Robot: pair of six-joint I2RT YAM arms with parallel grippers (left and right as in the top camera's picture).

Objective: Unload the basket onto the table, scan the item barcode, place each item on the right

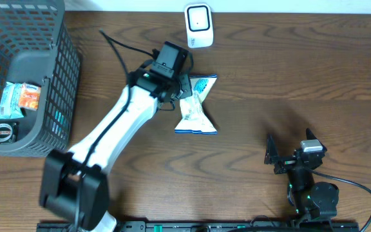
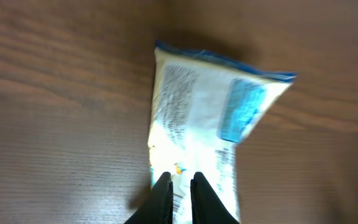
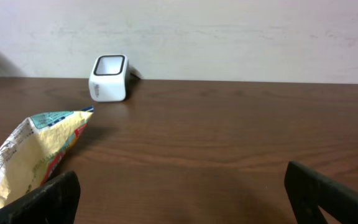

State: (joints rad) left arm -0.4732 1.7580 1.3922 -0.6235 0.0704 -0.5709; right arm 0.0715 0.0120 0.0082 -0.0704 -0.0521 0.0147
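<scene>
The item is a white and blue snack packet point(image 1: 196, 109) lying on the wooden table, below a small white scanner point(image 1: 198, 26) at the far edge. My left gripper point(image 1: 184, 89) hovers well above the packet's left side. In the left wrist view its fingers point(image 2: 180, 185) are shut and empty, above the near end of the packet point(image 2: 204, 118), whose printed back faces up. My right gripper point(image 1: 288, 156) rests at the front right, open and holding nothing. The right wrist view shows its gripper point(image 3: 185, 196) spread wide, the packet point(image 3: 36, 149) at the left and the scanner point(image 3: 109, 78) ahead.
A grey mesh basket point(image 1: 63, 84) stands at the left edge with a small packet point(image 1: 21, 96) and a round tape-like object point(image 1: 2, 132) inside. A black cable point(image 1: 124, 55) loops over my left arm. A pale wall backs the table.
</scene>
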